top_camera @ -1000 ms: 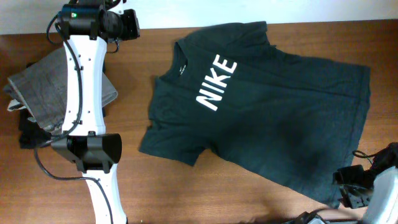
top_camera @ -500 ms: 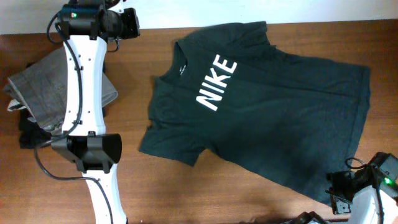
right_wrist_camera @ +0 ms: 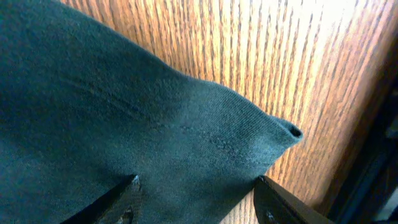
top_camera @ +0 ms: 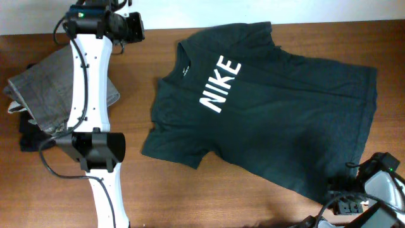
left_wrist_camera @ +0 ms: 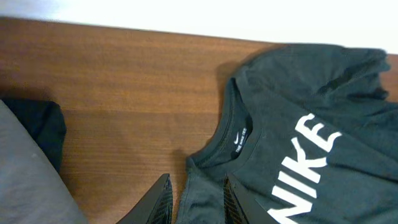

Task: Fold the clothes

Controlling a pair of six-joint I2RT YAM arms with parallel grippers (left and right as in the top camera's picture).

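Observation:
The dark teal T-shirt (top_camera: 266,107) lies spread flat with white NIKE lettering (top_camera: 220,83), collar toward the back left and hem to the right. My left gripper (top_camera: 131,28) is open at the back left, left of the collar. In the left wrist view its fingers (left_wrist_camera: 231,200) frame the shirt's shoulder fabric (left_wrist_camera: 205,186) below the collar (left_wrist_camera: 239,134). My right gripper (top_camera: 345,197) is open at the hem's front right corner. In the right wrist view the gripper (right_wrist_camera: 198,200) straddles that corner (right_wrist_camera: 273,134), close to the cloth.
Folded grey trousers (top_camera: 54,95) lie on a black folded garment (top_camera: 28,133) at the left edge; both show in the left wrist view, trousers (left_wrist_camera: 25,186) and black garment (left_wrist_camera: 43,127). The left arm (top_camera: 88,95) spans the left side. The wooden table (top_camera: 202,190) runs to a pale wall.
My right gripper has moved left and toward the front edge, onto the hem's front right corner. The left arm has shifted slightly right. The shirt has not moved.

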